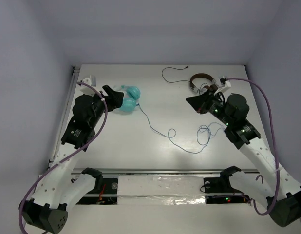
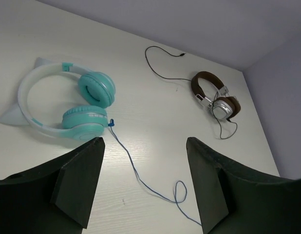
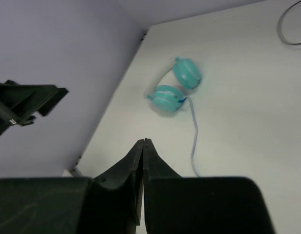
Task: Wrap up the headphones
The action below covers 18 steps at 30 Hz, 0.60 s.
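The headphones lie at the table's back left, with teal ear cups and a pale headband. They also show in the left wrist view and the right wrist view. Their thin blue cable runs right across the table into loose loops, and shows in both wrist views. My left gripper is open and empty just left of the ear cups, hovering high above the table. My right gripper is shut with nothing seen between its fingers, raised above the table at the right.
Brown-and-silver headphones with a black cable lie at the back right, close to my right arm. The side wall runs along the table's left edge.
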Available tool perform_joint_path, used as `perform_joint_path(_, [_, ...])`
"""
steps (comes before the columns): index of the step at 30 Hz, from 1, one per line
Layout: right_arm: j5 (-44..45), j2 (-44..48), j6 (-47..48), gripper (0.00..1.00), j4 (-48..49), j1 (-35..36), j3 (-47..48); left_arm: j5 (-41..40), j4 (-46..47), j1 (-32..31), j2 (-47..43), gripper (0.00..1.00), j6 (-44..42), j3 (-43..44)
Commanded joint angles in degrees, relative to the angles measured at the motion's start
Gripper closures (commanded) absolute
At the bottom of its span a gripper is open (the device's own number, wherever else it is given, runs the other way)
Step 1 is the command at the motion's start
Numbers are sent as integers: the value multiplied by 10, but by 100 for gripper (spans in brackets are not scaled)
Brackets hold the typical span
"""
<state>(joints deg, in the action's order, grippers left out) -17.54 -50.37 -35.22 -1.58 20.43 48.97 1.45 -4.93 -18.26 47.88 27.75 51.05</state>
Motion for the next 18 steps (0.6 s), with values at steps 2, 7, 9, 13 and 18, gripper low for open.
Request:
perform_joint_path(2, [97, -34, 17, 100, 17, 101, 43, -44, 7, 1, 15, 39, 1, 22])
perform_joint_path(7, [193, -84, 28, 100, 4, 178, 51, -93, -1, 1, 37, 77, -38, 32])
perform_joint_path(9, [212, -97, 28, 100, 8, 185, 45, -120, -15, 1, 55, 89, -52, 55])
perform_joint_path(13, [238, -120, 31, 100, 39, 190, 19, -131, -60, 30, 134, 100, -61, 85])
perform_joint_path(18, [220, -116, 28, 100, 77, 190, -16, -94, -65, 93, 212, 94, -67, 100])
